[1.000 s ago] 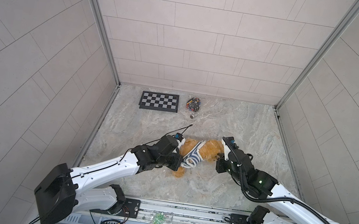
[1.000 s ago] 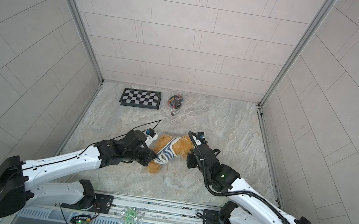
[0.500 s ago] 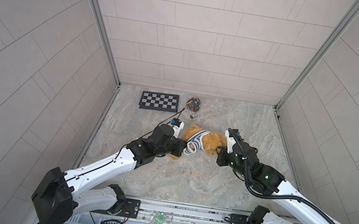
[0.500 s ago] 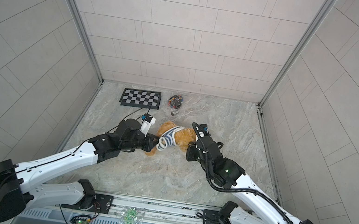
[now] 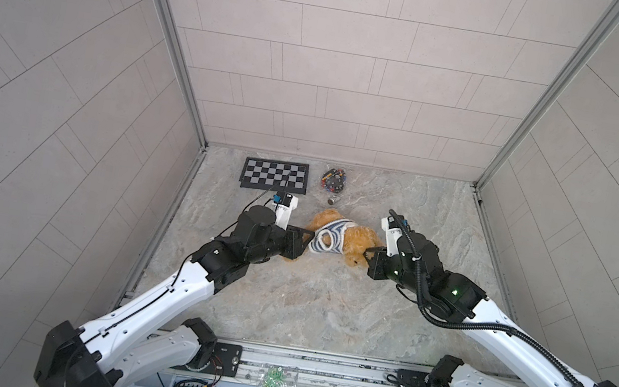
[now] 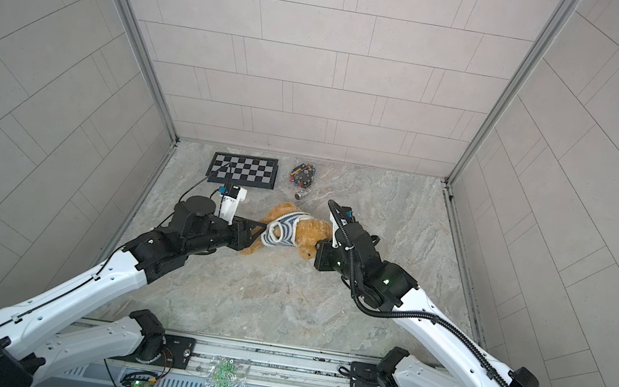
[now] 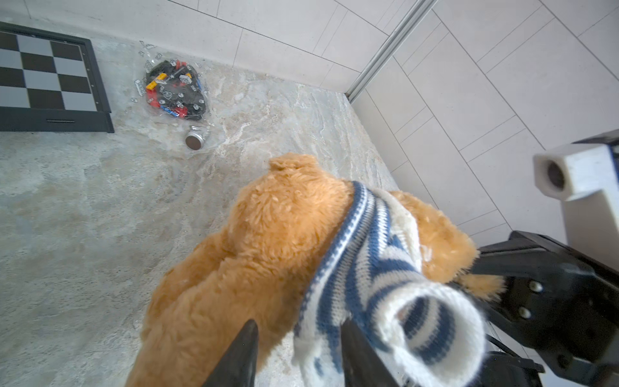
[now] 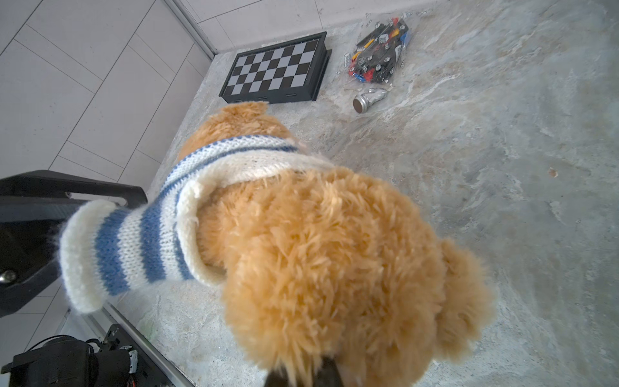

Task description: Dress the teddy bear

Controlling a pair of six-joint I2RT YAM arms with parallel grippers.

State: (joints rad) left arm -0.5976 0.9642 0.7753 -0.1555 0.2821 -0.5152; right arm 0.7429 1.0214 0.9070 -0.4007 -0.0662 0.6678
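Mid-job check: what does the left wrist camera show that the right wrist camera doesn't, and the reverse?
Only the left wrist view: the left tool with its fingertips apart at the hem of the striped sweater, and a look into the sleeve cuff, where no paw shows. Only the right wrist view: the right tool closed in the fur of the teddy bear at its head, and the whole chessboard. Both: the sweater round the body, the bag of bricks, the metal jar.

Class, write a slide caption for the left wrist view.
Left pincer open beside teddy bear wearing bunched striped sweater.
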